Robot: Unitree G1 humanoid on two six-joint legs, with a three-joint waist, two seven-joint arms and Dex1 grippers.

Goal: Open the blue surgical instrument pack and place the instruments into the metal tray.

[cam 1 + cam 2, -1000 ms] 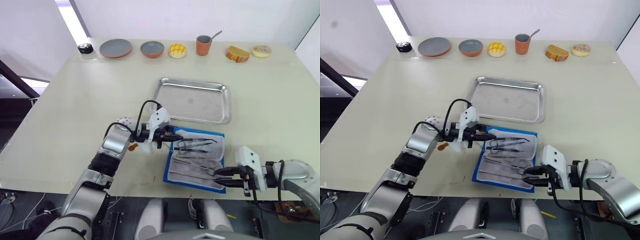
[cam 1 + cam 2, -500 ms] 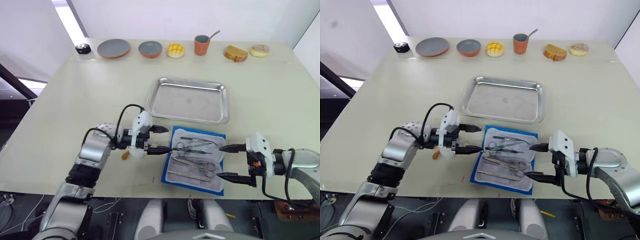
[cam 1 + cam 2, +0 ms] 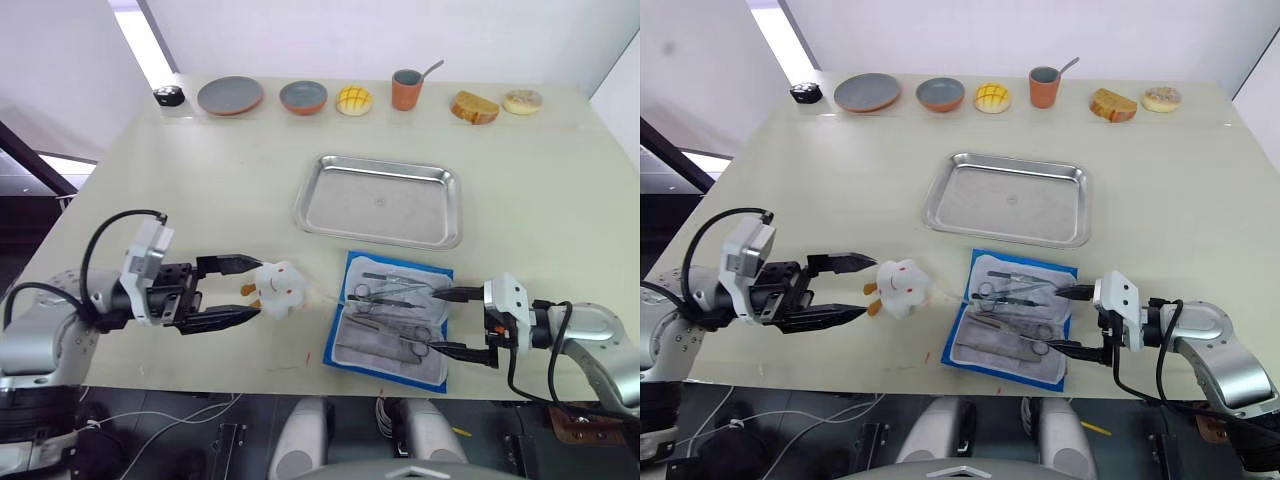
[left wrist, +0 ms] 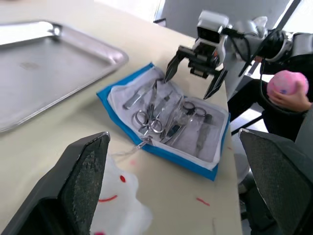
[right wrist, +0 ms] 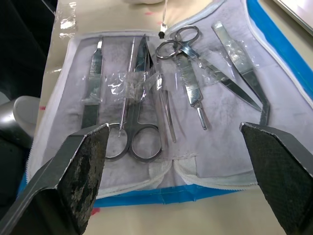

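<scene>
Blue surgical instrument pack (image 3: 392, 320) open flat, lower centre of frame, just below empty metal tray (image 3: 380, 201). Instruments (image 5: 146, 83) thin, rigid, likely slippery under clear straps; best pinched at shanks or ring handles. Long axes roughly across pack, left-right. Right gripper (image 3: 452, 322) spread, empty, at pack's right edge. Left gripper (image 3: 238, 290) spread, empty, beside white toy (image 3: 279, 288).

Opened blue pack (image 4: 164, 120) of instruments (image 4: 161, 115) beside metal tray (image 4: 44, 63).
</scene>
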